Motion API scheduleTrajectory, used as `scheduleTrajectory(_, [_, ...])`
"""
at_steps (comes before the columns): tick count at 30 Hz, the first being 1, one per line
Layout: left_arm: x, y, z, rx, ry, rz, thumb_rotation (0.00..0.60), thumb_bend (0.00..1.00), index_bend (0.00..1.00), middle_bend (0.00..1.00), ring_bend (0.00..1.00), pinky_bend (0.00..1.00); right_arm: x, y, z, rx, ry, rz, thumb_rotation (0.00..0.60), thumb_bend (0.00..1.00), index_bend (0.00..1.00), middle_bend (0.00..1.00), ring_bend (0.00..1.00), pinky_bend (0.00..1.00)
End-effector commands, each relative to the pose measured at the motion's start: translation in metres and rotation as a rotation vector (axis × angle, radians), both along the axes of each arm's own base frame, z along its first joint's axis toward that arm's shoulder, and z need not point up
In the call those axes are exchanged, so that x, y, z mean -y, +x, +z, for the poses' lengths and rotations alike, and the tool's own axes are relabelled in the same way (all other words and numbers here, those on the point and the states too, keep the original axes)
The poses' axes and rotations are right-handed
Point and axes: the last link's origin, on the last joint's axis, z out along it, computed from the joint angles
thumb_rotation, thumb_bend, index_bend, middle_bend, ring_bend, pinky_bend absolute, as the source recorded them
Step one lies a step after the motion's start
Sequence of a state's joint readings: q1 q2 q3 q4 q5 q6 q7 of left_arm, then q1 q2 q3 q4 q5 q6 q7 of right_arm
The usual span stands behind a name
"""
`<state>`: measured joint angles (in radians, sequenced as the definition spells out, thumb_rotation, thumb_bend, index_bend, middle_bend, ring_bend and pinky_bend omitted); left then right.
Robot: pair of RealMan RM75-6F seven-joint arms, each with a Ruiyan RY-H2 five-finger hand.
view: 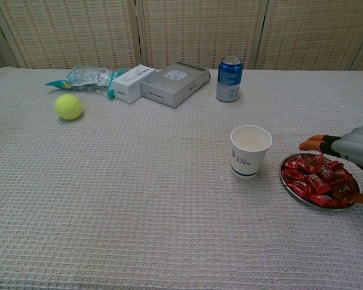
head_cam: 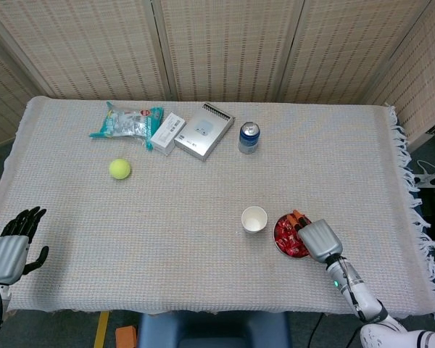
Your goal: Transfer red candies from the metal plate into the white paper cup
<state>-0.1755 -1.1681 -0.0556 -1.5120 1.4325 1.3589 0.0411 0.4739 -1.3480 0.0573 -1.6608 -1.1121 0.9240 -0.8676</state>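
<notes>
The metal plate (head_cam: pixel 280 247) (view: pixel 315 205) lies right of centre near the table's front, heaped with red candies (head_cam: pixel 284 233) (view: pixel 311 182). The white paper cup (head_cam: pixel 254 219) (view: pixel 250 151) stands upright just left of it and looks empty. My right hand (head_cam: pixel 315 238) (view: pixel 353 154) hovers over the plate's right half, orange-tipped fingers (view: pixel 311 144) stretched out above the candies and thumb apart, holding nothing. It hides part of the plate in the head view. My left hand (head_cam: pixel 11 248) stays open at the front left corner, far from both, and is outside the chest view.
At the back stand a blue soda can (head_cam: pixel 249 138), a grey box (head_cam: pixel 203 131), a small white carton (head_cam: pixel 168 133) and a snack bag (head_cam: pixel 127 121). A yellow tennis ball (head_cam: pixel 119 169) lies on the left. The cloth's fringed edge (head_cam: pixel 413 196) runs down the right.
</notes>
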Motion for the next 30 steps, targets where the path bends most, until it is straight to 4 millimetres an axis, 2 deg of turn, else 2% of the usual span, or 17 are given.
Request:
scheduleTrajectory(1, [0.0, 0.0, -0.001, 0.001, -0.002, 0.0, 0.6, 0.42, 0.0, 0.0, 0.0, 0.15, 0.0, 0.004, -0.007, -0.01, 0.018, -0.004, 0.6, 0.15, 0.0, 0.07, 0.62, 0.89])
scheduleTrajectory(7, [0.0, 0.0, -0.001, -0.001, -0.004, 0.001, 0.6, 0.42, 0.0, 0.0, 0.0, 0.15, 0.001, 0.004, -0.013, -0.029, 0.023, -0.005, 0.6, 0.15, 0.11, 0.17, 0.66, 0.93])
scheduleTrajectory(13, [-0.001, -0.001, 0.0, 0.003, -0.005, 0.005, 0.6, 0.42, 0.0, 0.0, 0.0, 0.15, 0.002, 0.003, -0.017, -0.048, 0.012, 0.001, 0.6, 0.15, 0.29, 0.27, 0.68, 0.96])
scheduleTrajectory(20, [0.0, -0.001, 0.0, -0.002, -0.011, 0.009, 0.6, 0.42, 0.0, 0.0, 0.0, 0.15, 0.003, 0.004, -0.022, -0.078, 0.0, 0.018, 0.6, 0.16, 0.36, 0.32, 0.7, 0.99])
scheduleTrajectory(24, [0.0, -0.002, 0.0, 0.001, -0.013, 0.012, 0.6, 0.43, 0.0, 0.0, 0.0, 0.15, 0.005, 0.006, -0.024, -0.101, -0.011, 0.043, 0.6, 0.22, 0.38, 0.33, 0.7, 0.99])
scheduleTrajectory(30, [0.0, -0.001, 0.0, 0.007, -0.019, 0.012, 0.6, 0.44, 0.0, 0.0, 0.0, 0.15, 0.007, 0.011, -0.03, -0.147, -0.027, 0.08, 0.6, 0.33, 0.46, 0.42, 0.72, 1.0])
